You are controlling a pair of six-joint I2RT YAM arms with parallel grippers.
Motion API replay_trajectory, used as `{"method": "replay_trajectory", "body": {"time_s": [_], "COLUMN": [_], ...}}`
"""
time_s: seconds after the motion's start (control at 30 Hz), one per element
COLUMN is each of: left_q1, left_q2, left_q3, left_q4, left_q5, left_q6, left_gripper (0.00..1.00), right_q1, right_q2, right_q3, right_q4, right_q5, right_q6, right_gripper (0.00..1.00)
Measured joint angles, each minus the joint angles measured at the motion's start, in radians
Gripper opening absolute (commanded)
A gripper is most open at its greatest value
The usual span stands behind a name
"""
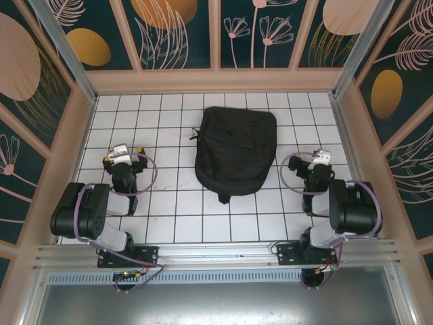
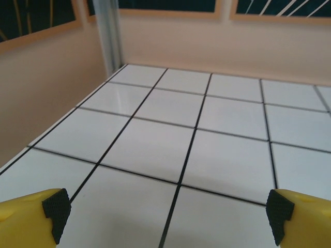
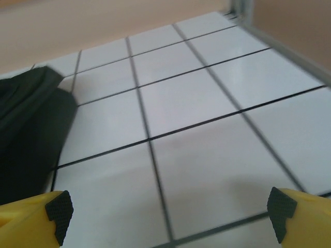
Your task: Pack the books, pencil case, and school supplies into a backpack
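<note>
The backpack [image 1: 236,150] lies flat in the middle of the counter [image 1: 162,210], between the two sets of jaws: well apart to the right of the left jaws, and near the right jaws on their left. Both the left jaws and the right jaws stand wide and hold nothing, with tiles showing between their black pads [image 2: 56,209].

The bag looks soft and slack, probably light as it lies so flat. It should sag and fold when lifted rather than keep its shape, and smooth fabric may slip from a shallow pinch. The small loop [image 1: 223,198] at its near end looks the surest place to grip. A bunched fold beside a zip is the other choice, with one arm holding the mouth open. Whether the zips are open I cannot tell.

The top view gives the bag's whole outline and both arms flanking it. The right wrist view adds its dark edge [image 3: 26,129] lying low on the tiles, left of the jaws. The left wrist view looks over white tiles to the wall [image 2: 217,46] and a metal post [image 2: 108,36]
</note>
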Motion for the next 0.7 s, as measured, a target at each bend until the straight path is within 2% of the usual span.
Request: {"method": "replay_trajectory", "body": {"time_s": [0.27, 0.7], "left_q1": [0.017, 0.017], "left_q2": [0.000, 0.000], "left_q3": [0.015, 0.015], "left_q4": [0.011, 0.012], "left_q5": [0.063, 0.068], "left_q6": [0.000, 0.000], "left_gripper": [0.99, 0.99], "right_q1": [0.033, 0.039], "right_q2": [0.013, 0.013], "right_q3": [0.057, 0.057], "right_q4": [0.051, 0.060], "right_q5": [-0.018, -0.015], "right_q6": [-0.054, -0.061], "right_gripper": [0.99, 0.99]}}
